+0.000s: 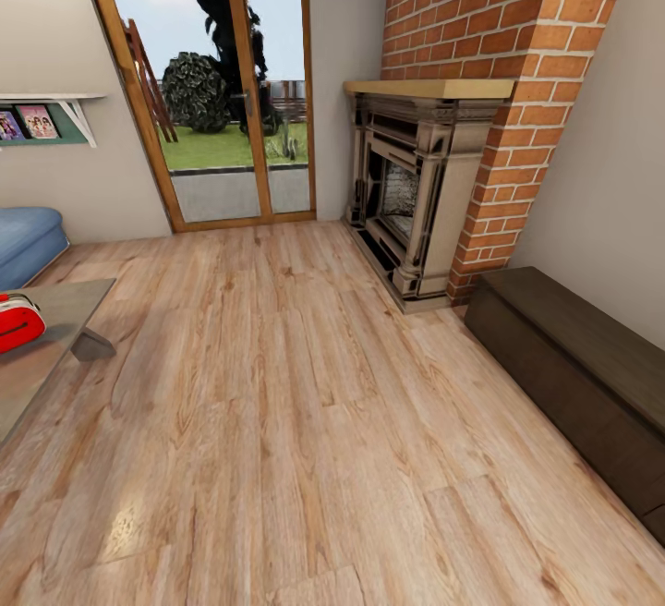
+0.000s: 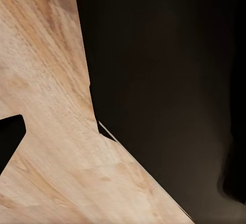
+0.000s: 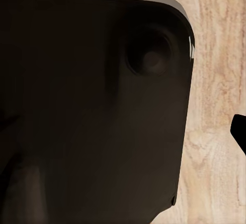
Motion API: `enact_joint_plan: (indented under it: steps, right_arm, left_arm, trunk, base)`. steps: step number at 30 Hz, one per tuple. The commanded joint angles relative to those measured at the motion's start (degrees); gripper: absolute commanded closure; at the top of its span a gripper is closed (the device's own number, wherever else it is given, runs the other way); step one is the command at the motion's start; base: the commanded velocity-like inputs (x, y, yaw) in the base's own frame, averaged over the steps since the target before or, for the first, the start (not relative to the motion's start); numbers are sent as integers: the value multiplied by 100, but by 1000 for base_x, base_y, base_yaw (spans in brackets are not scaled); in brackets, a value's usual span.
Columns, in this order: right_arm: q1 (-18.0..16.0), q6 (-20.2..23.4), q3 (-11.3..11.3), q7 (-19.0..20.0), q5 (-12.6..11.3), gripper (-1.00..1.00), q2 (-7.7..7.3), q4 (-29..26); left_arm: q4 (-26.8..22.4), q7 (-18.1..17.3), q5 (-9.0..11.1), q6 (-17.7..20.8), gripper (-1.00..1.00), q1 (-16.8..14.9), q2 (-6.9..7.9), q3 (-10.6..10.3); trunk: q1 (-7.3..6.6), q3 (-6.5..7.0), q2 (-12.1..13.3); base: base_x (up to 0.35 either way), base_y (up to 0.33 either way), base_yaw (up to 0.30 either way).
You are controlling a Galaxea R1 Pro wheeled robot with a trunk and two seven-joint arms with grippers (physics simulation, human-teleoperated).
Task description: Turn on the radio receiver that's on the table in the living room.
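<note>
1. The radio [image 1: 18,321] is at the far left edge of the head view, red with a white trim, partly cut off by the frame.
2. It rests on the table [image 1: 65,306], near that table's far end; the grey top reflects the room, and one short leg [image 1: 92,345] shows below its corner.
3. Behind the table, further left and farther off, is the rounded end of a blue sofa [image 1: 28,241].
4. A light wood floor [image 1: 277,421] spreads across the middle of the room.
5. On the far wall, a wood-framed glass door [image 1: 226,79] looks onto grass and a dark bush.
6. Left of the door, a white shelf [image 1: 55,112] holds small pictures.
7. To the right of the door stands a brick fireplace [image 1: 416,190] with a pale mantel and a dark opening.
8. Along the right wall, nearer than the fireplace, runs a long dark bench [image 1: 582,375].
9. The left wrist view shows wood floor [image 2: 46,131] beside a large dark robot body [image 2: 169,96].
10. The right wrist view shows a dark rounded body panel [image 3: 92,111] over floor [image 3: 215,106].
11. Neither claw's fingers are clear in these views, so I cannot tell whether either is wide or narrow.
</note>
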Motion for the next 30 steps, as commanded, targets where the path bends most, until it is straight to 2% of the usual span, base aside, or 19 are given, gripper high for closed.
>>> enact_joint_plan:
  steps: [1,5,6,7,11,12,13,16,18,19,20,23,26,29,30]
  right_arm:
    - [1,1,-1,-1,2,-100,-5,2]
    - [1,-2,-3,11,-20,-100,13,-1]
    - [1,-4,-5,16,-22,-100,15,-3]
    - [1,-19,-8,22,-23,-100,17,-6]
    - [1,-160,-14,31,-21,-100,14,-26]
    - [1,-198,-15,31,-21,-100,13,-42]
    - [1,-384,-11,27,-15,-100,6,-197]
    - [1,-455,-9,26,-6,-100,3,-440]
    - [0,-493,-8,14,11,-100,1,-1253]
    - [0,-493,-8,9,15,-100,1,-1391]
    - [0,-443,-2,-14,31,-100,-4,-2155]
    - [1,-187,0,-31,38,-100,-23,-3098]
    - [1,281,1,-35,40,-100,-36,-3912]
    - [1,712,1,-36,40,-100,-40,-4584]
    - [0,1232,1,-36,46,-100,-42,-5495]
  left_arm:
    - [7,-3,9,0,-100,2,-2,1]
    - [-1,-24,22,0,-100,1,-57,10]
    - [-7,-28,23,0,-100,1,-96,14]
    - [-21,-31,25,-2,-100,0,-220,20]
    - [-151,-34,25,-13,-100,-2,-353,39]
    - [-194,-34,25,-14,-100,-2,-358,41]
    - [-505,-28,26,-12,-100,1,-335,48]
    - [-846,-20,26,-12,-100,2,-263,52]
    - [-1809,13,31,-5,-100,-2,-66,67]
    - [-1959,15,32,0,-100,-2,-51,77]
    - [-2775,32,31,41,-100,-3,-23,170]
    - [-3748,41,28,122,-100,-3,-75,223]
    - [-4292,37,27,170,-100,-3,-96,237]
    - [-4554,36,25,184,-100,-3,-101,244]
    - [-4931,35,20,192,-100,-3,-103,247]
  trunk:
    - [0,0,0]
    - [0,0,0]
    - [0,0,0]
    - [0,0,0]
    - [0,0,0]
    - [0,0,0]
    - [0,0,0]
    - [0,0,0]
    - [0,0,0]
    - [0,0,0]
    - [0,0,0]
    - [0,0,0]
    - [0,0,0]
    - [0,0,0]
    - [0,0,0]
  base:
    - [0,0,0]
    - [0,0,0]
    - [0,0,0]
    - [0,0,0]
    - [0,0,0]
    - [0,0,0]
    - [0,0,0]
    - [0,0,0]
    - [0,0,0]
    - [0,0,0]
    - [0,0,0]
    - [0,0,0]
    - [0,0,0]
    - [0,0,0]
    - [0,0,0]
